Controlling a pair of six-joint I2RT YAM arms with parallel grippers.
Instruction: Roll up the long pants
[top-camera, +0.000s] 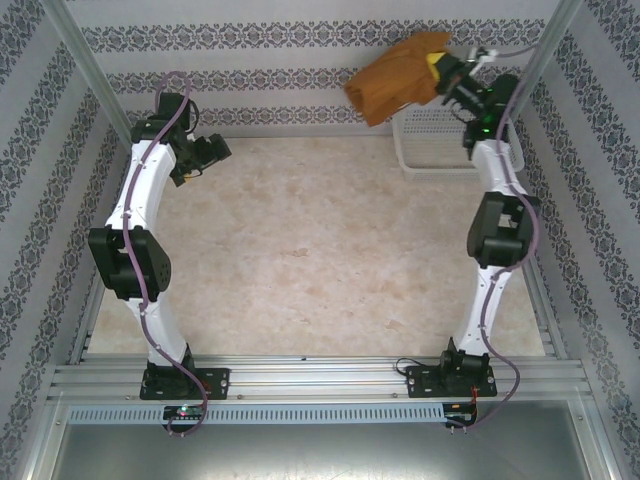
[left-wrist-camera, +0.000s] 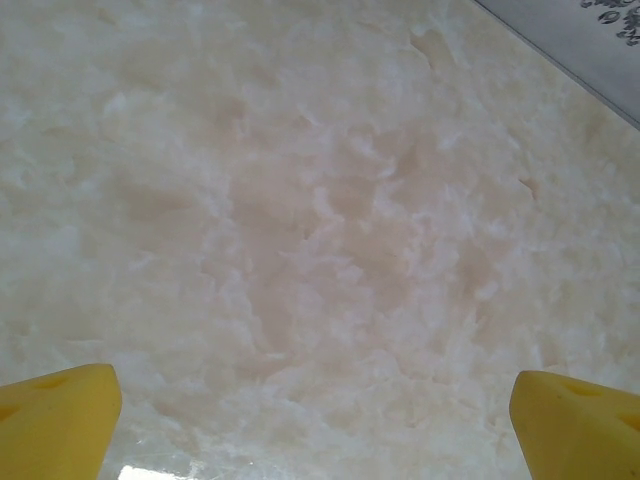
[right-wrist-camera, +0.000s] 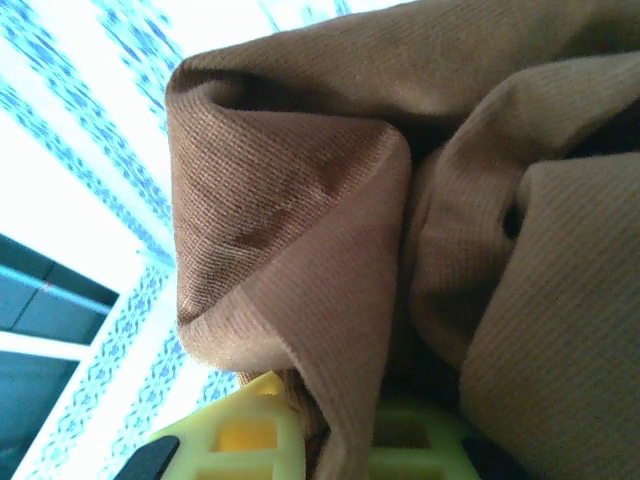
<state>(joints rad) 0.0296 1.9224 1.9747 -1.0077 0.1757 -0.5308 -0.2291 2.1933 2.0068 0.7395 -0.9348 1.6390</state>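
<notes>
Right wrist: long pants (right-wrist-camera: 400, 200) pinched betw. R fingers (right-wrist-camera: 250, 440), aloft by basket (top-camera: 425, 150); L fingers (left-wrist-camera: 60, 420) spread wide.

Lab rig — aluminium frame (top-camera: 300, 375) (wallpapered walls (top-camera: 300, 40))

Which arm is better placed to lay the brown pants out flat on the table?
Right. The right end effector is shut on the bunched pants, held up above the white basket. The left end effector hangs open over the table, holding nothing, far from the cloth.
</notes>
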